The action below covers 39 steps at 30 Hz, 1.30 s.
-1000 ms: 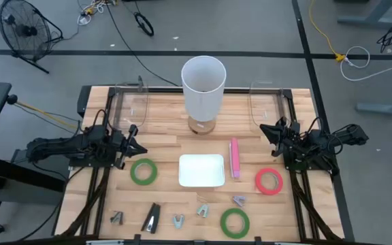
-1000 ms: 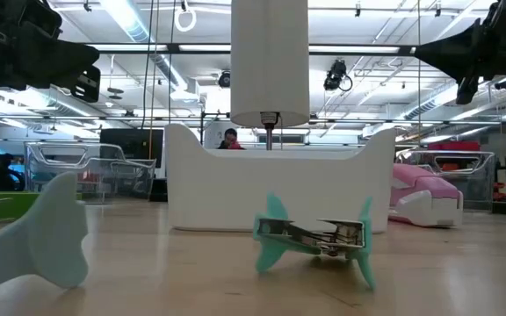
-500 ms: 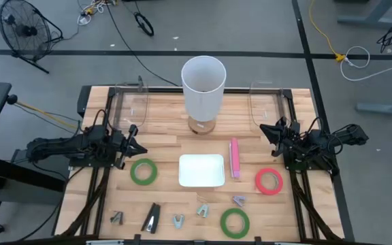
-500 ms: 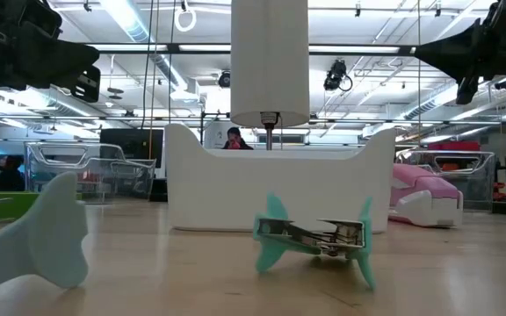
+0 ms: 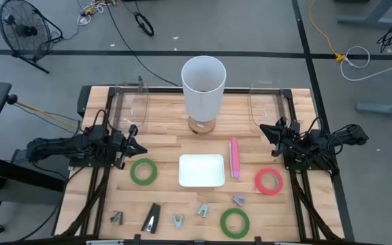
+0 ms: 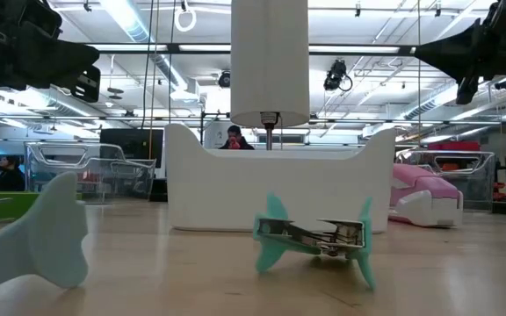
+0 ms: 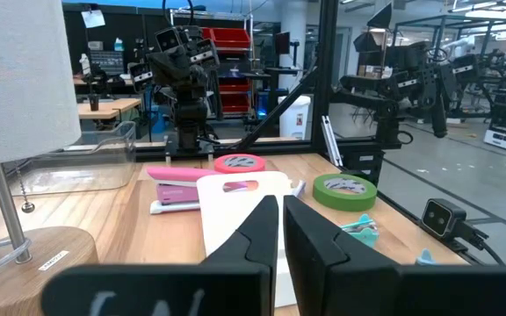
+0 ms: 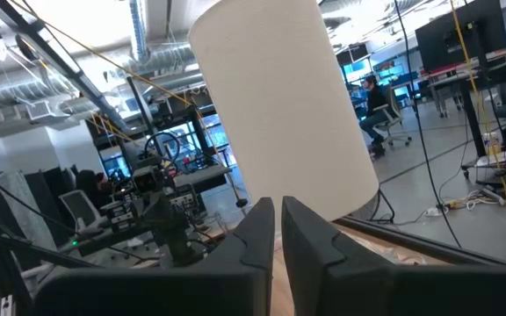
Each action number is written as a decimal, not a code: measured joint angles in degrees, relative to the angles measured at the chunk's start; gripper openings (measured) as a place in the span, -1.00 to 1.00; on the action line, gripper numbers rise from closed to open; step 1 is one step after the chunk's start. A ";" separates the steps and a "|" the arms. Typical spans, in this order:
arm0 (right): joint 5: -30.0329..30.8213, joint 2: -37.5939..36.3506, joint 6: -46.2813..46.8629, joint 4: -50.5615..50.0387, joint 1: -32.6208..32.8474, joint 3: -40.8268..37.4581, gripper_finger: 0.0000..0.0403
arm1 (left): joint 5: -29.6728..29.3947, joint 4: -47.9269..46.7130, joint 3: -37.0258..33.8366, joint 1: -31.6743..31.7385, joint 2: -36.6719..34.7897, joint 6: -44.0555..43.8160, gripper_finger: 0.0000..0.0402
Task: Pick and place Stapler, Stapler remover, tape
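Nothing on the table had shifted since the earlier frames; only the person [image 6: 234,137] in the room behind the white tray had changed posture slightly. Both arms remained parked at the table edges. Left gripper [image 5: 132,143] hovered at the left side, just above the green tape roll [image 5: 143,171], its fingers [image 7: 257,235] pressed together and holding nothing. Right gripper [image 5: 269,132] hovered at the right side, beyond the red tape roll [image 5: 269,180], its fingers [image 8: 255,230] likewise closed and empty, pointing toward the white lampshade [image 5: 203,85].

Objects lay as follows. White tray [image 5: 201,170] sat at the table centre, in front of the lamp's wooden base [image 5: 202,125]. Pink stapler [image 5: 235,157] lay just beside the tray's right edge, lengthwise front to back. Second green tape roll [image 5: 235,222] lay near the front edge, right of centre. Black stapler [image 5: 153,218] lay at the front left. Staple removers were spread along the front: one grey [image 5: 117,218] at far left, one [image 5: 178,220] beside the black stapler, a teal one [image 5: 202,209] in front of the tray, and a purple one [image 5: 239,200] nearer the red roll. All were well apart from both grippers. Wooden table [image 5: 162,116] bore two clear bins [image 5: 131,102] at its rear corners.
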 joint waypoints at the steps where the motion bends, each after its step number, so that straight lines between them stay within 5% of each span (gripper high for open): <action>1: 0.00 0.01 0.00 0.00 0.00 -0.01 -0.85 | 0.00 0.02 0.02 0.02 0.00 0.00 -0.88; 39: 0.00 0.01 0.00 3.29 0.01 -0.02 -0.85 | -1.89 0.92 0.01 0.04 -0.02 0.02 -0.88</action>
